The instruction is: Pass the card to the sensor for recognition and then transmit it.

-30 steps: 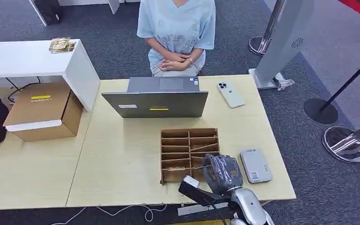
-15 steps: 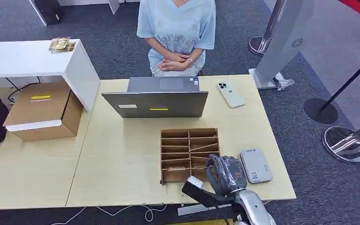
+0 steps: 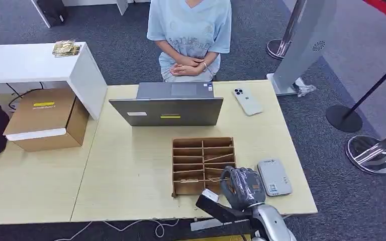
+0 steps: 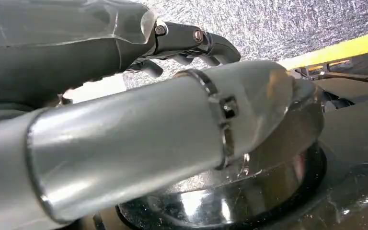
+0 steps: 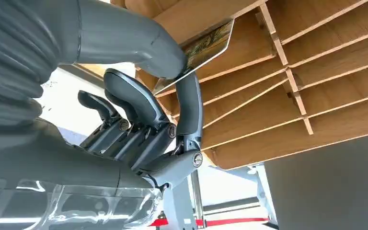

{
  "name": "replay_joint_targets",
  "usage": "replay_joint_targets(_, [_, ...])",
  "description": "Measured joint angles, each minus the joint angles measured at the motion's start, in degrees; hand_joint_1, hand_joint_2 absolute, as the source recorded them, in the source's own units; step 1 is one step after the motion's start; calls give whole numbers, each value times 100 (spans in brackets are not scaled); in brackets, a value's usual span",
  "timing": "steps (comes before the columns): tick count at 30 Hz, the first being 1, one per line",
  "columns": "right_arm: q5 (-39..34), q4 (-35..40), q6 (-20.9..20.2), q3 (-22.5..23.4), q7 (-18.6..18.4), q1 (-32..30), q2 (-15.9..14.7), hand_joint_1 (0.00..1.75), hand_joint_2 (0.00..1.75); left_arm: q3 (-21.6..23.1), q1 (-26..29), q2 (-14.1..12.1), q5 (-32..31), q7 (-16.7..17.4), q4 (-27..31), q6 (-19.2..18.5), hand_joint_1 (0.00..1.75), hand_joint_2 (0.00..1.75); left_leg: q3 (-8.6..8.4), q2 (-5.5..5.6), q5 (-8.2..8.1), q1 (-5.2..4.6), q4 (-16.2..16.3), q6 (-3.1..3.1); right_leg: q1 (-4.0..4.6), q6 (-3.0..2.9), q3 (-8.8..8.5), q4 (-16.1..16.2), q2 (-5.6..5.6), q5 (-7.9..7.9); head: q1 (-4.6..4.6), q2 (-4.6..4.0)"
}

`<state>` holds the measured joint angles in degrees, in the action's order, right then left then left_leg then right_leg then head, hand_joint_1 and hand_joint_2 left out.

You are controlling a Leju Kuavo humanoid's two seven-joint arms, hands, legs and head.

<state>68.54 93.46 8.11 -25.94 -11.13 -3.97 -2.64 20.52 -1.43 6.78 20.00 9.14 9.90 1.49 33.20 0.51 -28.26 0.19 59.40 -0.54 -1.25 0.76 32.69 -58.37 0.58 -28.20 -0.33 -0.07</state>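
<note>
**Card pinched at the wooden rack**

No writing is legible. The right hand [image 5: 139, 115] pinches the card [image 5: 206, 45] between thumb and one finger at the wooden rack [image 3: 203, 164], beside the grey sensor [image 3: 274, 177]. The left hand [image 4: 182, 43] hangs with fingers curled, holding nothing.

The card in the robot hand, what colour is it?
The card shows a dark green and gold printed face with a pale edge, clearest in the right wrist view, pinched by the right robot hand.
</note>
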Motion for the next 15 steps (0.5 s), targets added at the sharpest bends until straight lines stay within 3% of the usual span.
replay_joint_targets(15, [-74, 127, 4, 50, 46, -78, 0, 175, 175, 11, 0, -2, 0, 13, 0, -2, 0, 0, 0, 0, 0, 0, 0, 0, 0, 0, 0, 0, 0, 0, 0, 0])
